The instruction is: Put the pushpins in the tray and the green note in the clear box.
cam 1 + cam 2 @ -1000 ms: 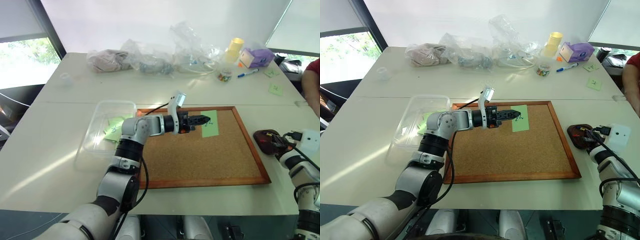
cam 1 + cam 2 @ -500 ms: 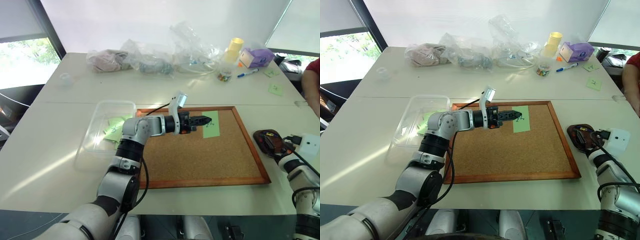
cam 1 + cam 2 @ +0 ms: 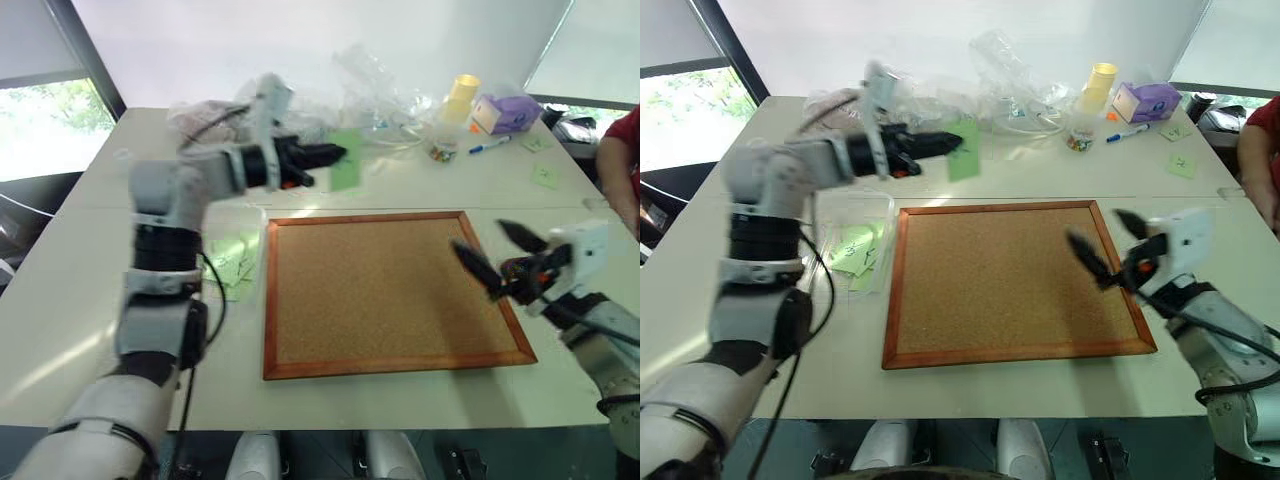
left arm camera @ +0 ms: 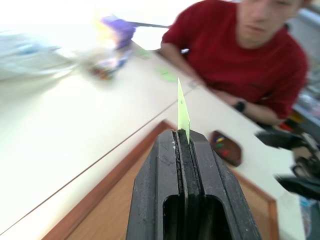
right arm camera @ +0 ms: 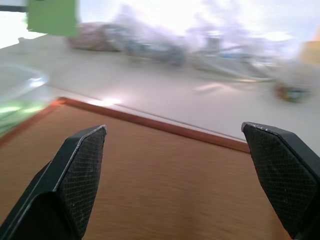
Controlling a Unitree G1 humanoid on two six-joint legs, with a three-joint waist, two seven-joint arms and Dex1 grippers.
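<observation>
Both fingers of my left gripper [image 4: 184,134] are pressed flat together on the bottom edge of the green note [image 3: 345,160], which stands up thin and edge-on between them in the left wrist view. From the head camera I see that arm raised over the far left part of the table [image 3: 90,330], with the note hanging off the fingertips, clear of the corkboard [image 3: 390,292] and above the bare tabletop just beyond its far edge.

My right gripper [image 3: 497,257] is spread wide with nothing between its fingers [image 5: 80,165]; it hovers over the right side of the corkboard, pointing left across it.

I can make out the clear box [image 3: 845,215] just left of the corkboard, partly behind my left arm, with several light green notes [image 3: 856,250] lying in it. The tray [image 4: 226,148] shows in the left wrist view as a small dark dish just off the corkboard's right edge, with a few pushpins [image 4: 223,151] in it, red, yellow and green dots, too small for me to count.

Along the far edge of the table lie crumpled plastic bags [image 3: 375,95], a yellow-topped jar [image 3: 460,97], a purple box [image 3: 503,112] and a pen [image 3: 492,146]. A person in a red shirt [image 4: 235,60] sits at the right side of the table.
</observation>
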